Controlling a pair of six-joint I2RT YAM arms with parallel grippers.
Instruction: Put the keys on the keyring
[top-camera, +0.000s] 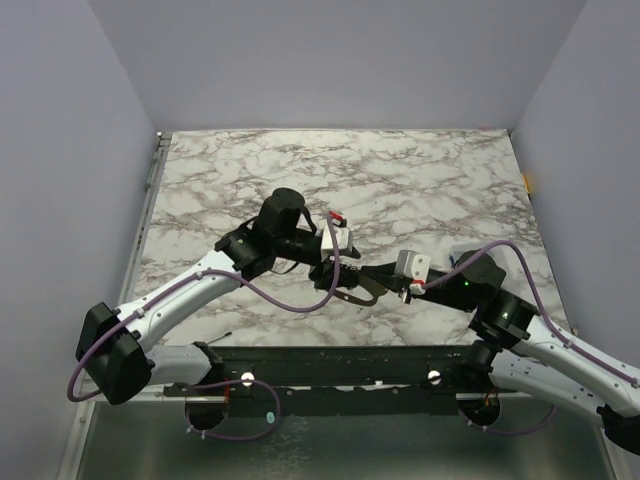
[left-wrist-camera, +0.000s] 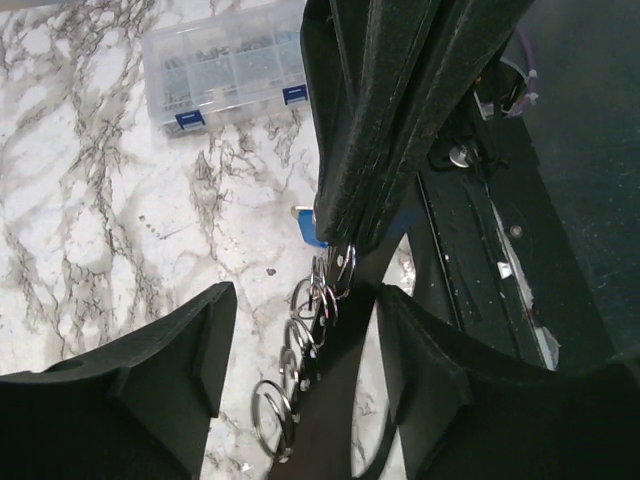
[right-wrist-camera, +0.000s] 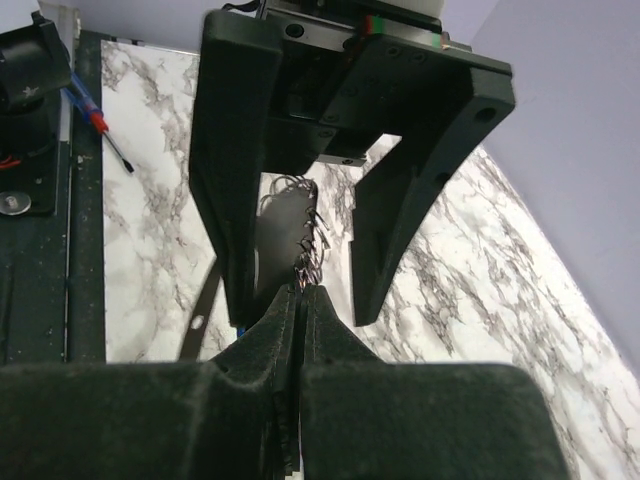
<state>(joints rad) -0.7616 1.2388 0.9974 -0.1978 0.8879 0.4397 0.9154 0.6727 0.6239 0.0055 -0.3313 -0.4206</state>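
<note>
A black strap (left-wrist-camera: 322, 420) carries a row of several silver keyrings (left-wrist-camera: 272, 418). My right gripper (right-wrist-camera: 303, 293) is shut on the strap's ring end; its fingers (left-wrist-camera: 380, 130) come down from the top of the left wrist view. My left gripper (left-wrist-camera: 305, 300) is open, with one finger on each side of the strap and touching neither it nor the rings. The rings (right-wrist-camera: 309, 245) also show in the right wrist view between the left fingers (right-wrist-camera: 232, 200). A blue key head (left-wrist-camera: 306, 228) lies on the table behind the right fingers. The green and yellow-gold keys are out of view. In the top view both grippers (top-camera: 340, 282) (top-camera: 378, 276) meet near the front middle.
A clear plastic parts box (left-wrist-camera: 225, 65) with blue latches stands further off on the marble table (left-wrist-camera: 100, 200). A red and blue screwdriver (right-wrist-camera: 100, 125) lies by the black base rail (right-wrist-camera: 40, 250). The rail (top-camera: 330, 362) runs along the table's near edge.
</note>
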